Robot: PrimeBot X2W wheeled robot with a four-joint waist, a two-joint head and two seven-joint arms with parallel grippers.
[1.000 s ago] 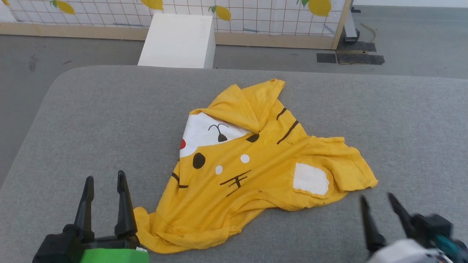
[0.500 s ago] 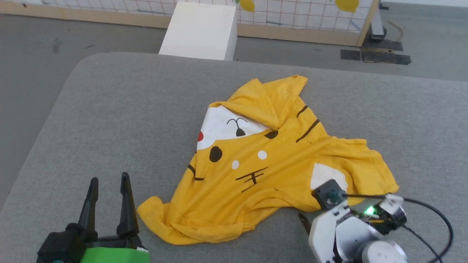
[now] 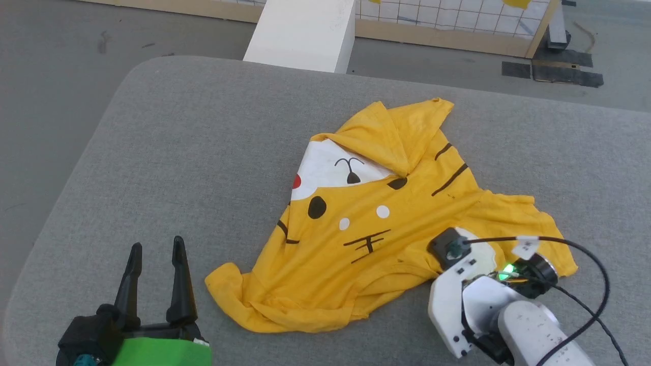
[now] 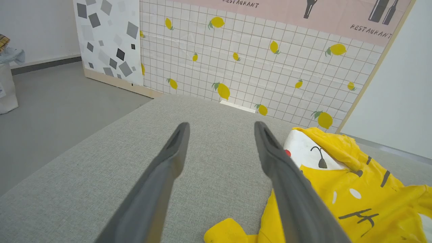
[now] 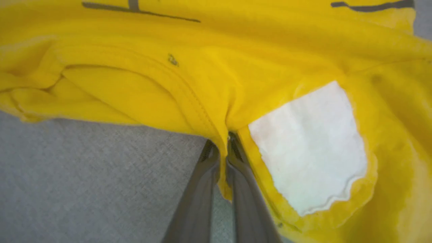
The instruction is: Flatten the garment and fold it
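Observation:
The garment (image 3: 366, 223), a bright yellow T-shirt with a cartoon face print, lies crumpled on the grey padded table (image 3: 178, 152); its far part is folded over the white patch. In the right wrist view my right gripper (image 5: 222, 145) is shut on the garment (image 5: 202, 84), pinching a stitched yellow edge beside a white patch (image 5: 310, 148). In the head view the right arm's wrist (image 3: 473, 290) covers that near edge and hides the fingers. My left gripper (image 3: 155, 254) stands open at the near left, apart from the shirt's near-left corner (image 3: 224, 277). The left wrist view shows the left gripper (image 4: 221, 130) open over bare table, the garment (image 4: 344, 189) to its right.
A white box (image 3: 305, 33) stands on the floor beyond the table's far edge. Behind it runs a tiled lemon-print panel (image 4: 256, 57) with a wooden base. The table's rounded left corner (image 3: 137, 71) drops to grey floor. A black cable (image 3: 600, 269) loops off the right wrist.
My right gripper has come in over the shirt's near edge and shut on it. The head camera has tilted and turned, shifting the whole picture. The left gripper has stayed open in place.

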